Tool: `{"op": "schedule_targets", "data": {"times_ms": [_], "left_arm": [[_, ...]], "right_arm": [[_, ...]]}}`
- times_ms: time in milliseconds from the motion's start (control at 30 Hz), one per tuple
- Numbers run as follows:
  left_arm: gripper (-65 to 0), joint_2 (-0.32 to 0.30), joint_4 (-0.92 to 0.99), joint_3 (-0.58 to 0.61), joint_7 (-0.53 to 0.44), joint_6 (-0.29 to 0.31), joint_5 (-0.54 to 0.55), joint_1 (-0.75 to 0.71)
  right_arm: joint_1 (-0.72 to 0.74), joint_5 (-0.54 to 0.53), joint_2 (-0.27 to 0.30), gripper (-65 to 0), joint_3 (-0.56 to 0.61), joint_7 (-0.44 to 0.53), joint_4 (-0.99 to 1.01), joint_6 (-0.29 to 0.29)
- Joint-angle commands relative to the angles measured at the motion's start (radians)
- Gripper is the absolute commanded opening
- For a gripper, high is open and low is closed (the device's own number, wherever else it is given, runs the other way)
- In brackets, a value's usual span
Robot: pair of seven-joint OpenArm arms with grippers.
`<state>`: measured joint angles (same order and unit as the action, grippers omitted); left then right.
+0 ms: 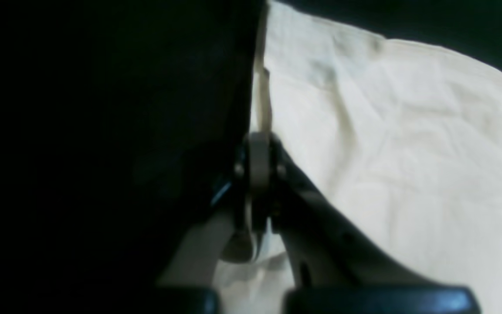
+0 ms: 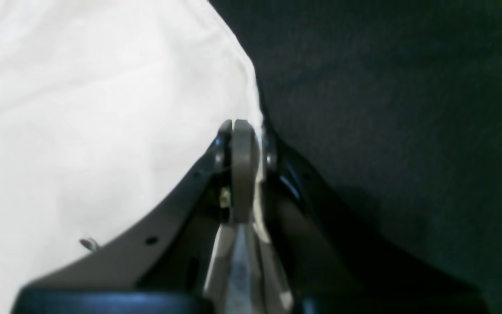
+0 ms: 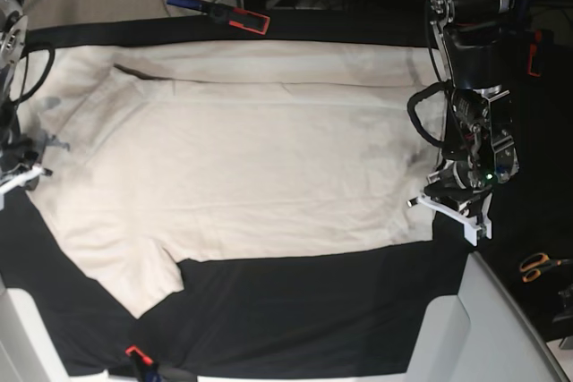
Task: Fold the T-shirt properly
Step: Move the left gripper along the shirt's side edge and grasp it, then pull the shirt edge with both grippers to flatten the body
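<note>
Both pincers are pressed closed on cloth: the left pincer [image 1: 259, 150] pinches a thin edge of the T-shirt [image 3: 242, 158], with a narrow strip of hem running up from between its tips, and the right pincer [image 2: 242, 131] is clamped on the shirt's border where cream fabric meets the black table cloth [image 3: 295, 310]. In the base view the left pincer [image 3: 457, 207] sits at the T-shirt's right edge, low down near its corner, while the right pincer [image 3: 22, 172] is at the T-shirt's left edge, mostly cut off by the frame. The T-shirt lies spread flat over the black-covered desk [image 3: 501, 328] — cream, plain, lightly wrinkled — with one short sleeve jutting toward the near side at the shirt's lower left and a darker fold line along its far upper left. Beyond the T-shirt's far edge lies a blue-handled tool with a red and black head [image 3: 219, 12], across the far edge of the black table cloth. Well to the right of the T-shirt, beyond the left arm, orange-handled scissors [image 3: 540, 266] rest off the desk. Below the shirt's sleeve, at the near edge of the table cloth, a small red clip [image 3: 136, 352] shows.
</note>
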<state>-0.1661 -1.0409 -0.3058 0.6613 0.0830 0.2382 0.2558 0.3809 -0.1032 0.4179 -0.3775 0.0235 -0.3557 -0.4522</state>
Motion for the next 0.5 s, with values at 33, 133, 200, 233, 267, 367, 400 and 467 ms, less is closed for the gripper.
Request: {"op": "schedule_targets", "data": {"times_ms": [33, 133, 200, 233, 267, 367, 400, 467], "left_arm": [[-65.0, 0.004, -0.080, 0.000, 0.004, 0.004, 0.005, 0.000], [-65.0, 0.010, -0.186, 0.004, 0.030, 0.004, 0.005, -0.052], [-65.0, 0.024, -0.240, 0.001, 0.054, 0.004, 0.003, -0.088], [-65.0, 0.026, -0.266, 0.000, 0.064, 0.004, 0.003, -0.103], [-65.0, 0.027, -0.290, 0.000, 0.071, 0.004, 0.003, -0.117], [-65.0, 0.029, -0.372, 0.000, 0.074, 0.004, 0.003, -0.169], [-65.0, 0.029, -0.390, 0.000, 0.085, 0.004, 0.003, -0.178], [-65.0, 0.027, -0.424, 0.000, 0.108, 0.004, 0.003, -0.192]], "right_arm": [[0.011, -0.010, 0.006, -65.0, -0.002, 0.022, -0.046, 0.002], [0.000, -0.010, 0.002, -65.0, -0.002, 0.020, -0.056, 0.002], [-0.001, -0.011, 0.000, -65.0, -0.004, 0.020, -0.056, 0.002], [-0.001, -0.011, 0.000, -65.0, -0.007, 0.020, -0.056, 0.002], [-0.001, -0.011, 0.000, -65.0, -0.008, 0.023, -0.058, 0.002], [-0.003, -0.013, 0.000, -65.0, -0.010, 0.026, -0.058, 0.002], [-0.003, -0.013, 0.000, -65.0, -0.010, 0.026, -0.058, 0.002], [-0.003, -0.013, 0.000, -65.0, -0.011, 0.028, -0.061, 0.000]]}}
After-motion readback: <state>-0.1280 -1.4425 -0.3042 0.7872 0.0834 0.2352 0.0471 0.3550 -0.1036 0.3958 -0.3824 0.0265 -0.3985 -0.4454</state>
